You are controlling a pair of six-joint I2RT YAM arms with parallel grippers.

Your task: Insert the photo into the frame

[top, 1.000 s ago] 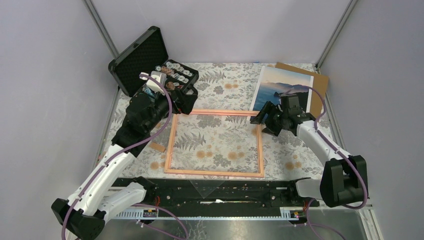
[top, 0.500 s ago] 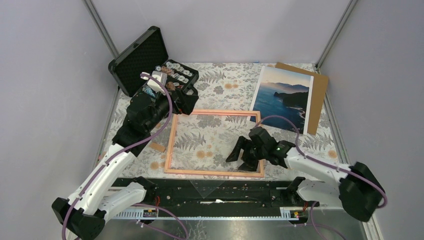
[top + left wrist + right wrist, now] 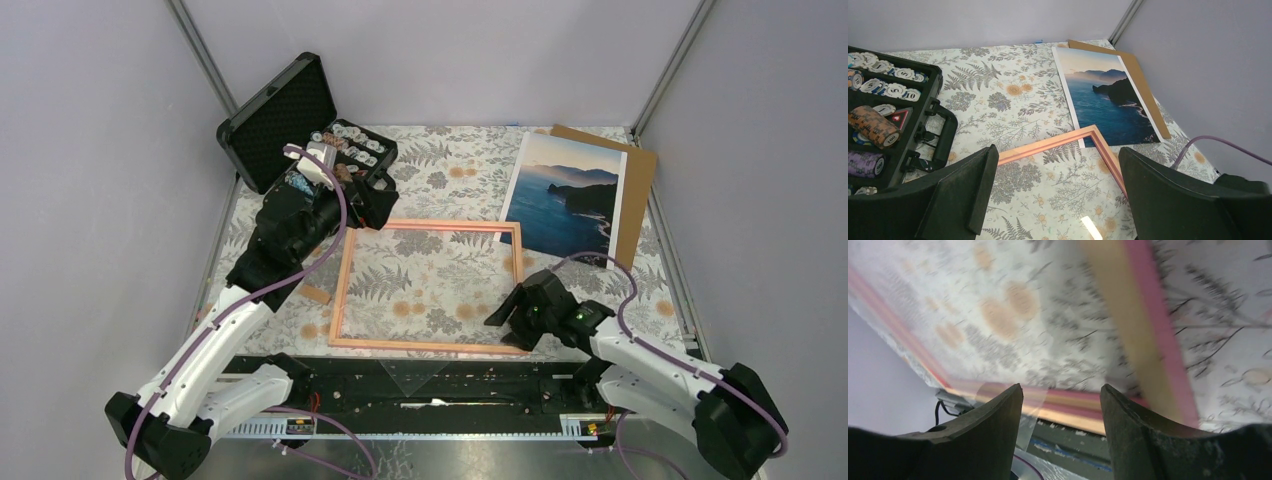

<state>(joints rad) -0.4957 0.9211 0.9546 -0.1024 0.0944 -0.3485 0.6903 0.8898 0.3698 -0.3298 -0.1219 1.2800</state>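
Floral worktop inside lilac walls. The frame lies flat at centre; the photo lies face up at upper right on a brown board, just beside the frame's corner. Left jaws gape wide, empty, over its upper-left corner; right jaws, partly open and empty, over its lower-right corner.

The right wrist view is smearing the thin pinkish-orange wooden picture frame and the floral tablecloth into streaks. The blue landscape photo print is covering most of the brown cardboard backing board. The black right gripper is hiding the frame's near right corner from above.
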